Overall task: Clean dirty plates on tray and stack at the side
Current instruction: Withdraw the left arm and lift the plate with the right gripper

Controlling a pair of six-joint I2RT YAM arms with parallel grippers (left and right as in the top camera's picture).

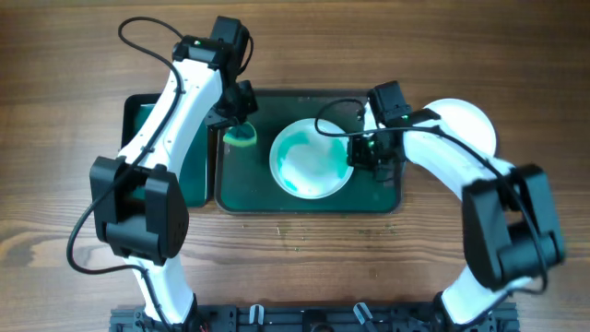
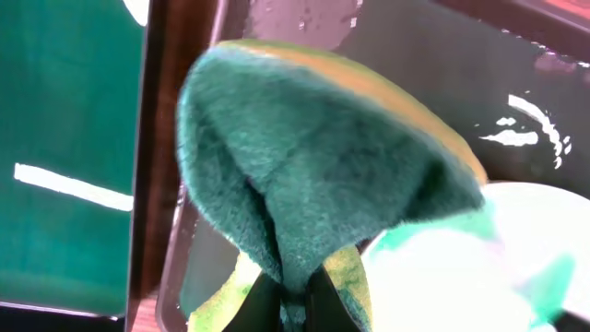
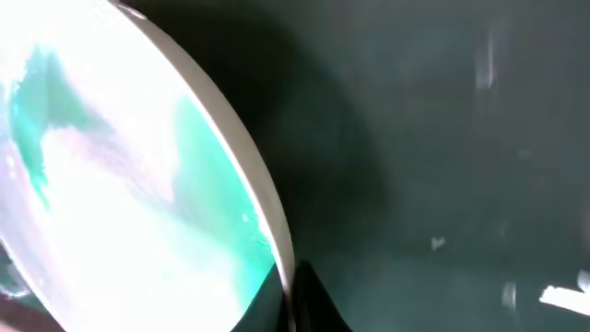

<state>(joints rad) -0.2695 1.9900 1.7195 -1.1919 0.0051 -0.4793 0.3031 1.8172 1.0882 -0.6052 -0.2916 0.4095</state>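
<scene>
A white plate [image 1: 312, 159] with teal smears lies on the dark green tray [image 1: 267, 194]. My right gripper [image 1: 359, 155] is shut on the plate's right rim; in the right wrist view the plate [image 3: 111, 184] stands tilted with its rim between my jaws [image 3: 293, 295]. My left gripper [image 1: 241, 118] is shut on a green and yellow sponge [image 1: 241, 138], held at the tray's left end, just left of the plate. The sponge [image 2: 313, 157] fills the left wrist view, pinched between my jaws [image 2: 293, 295]. Another white plate [image 1: 466, 124] lies on the table right of the tray, partly hidden by my right arm.
A smaller, narrower green tray [image 1: 194, 171] lies left of the big tray, mostly under my left arm. Wooden table [image 1: 74, 111] surrounds the trays. The arm bases stand at the front edge.
</scene>
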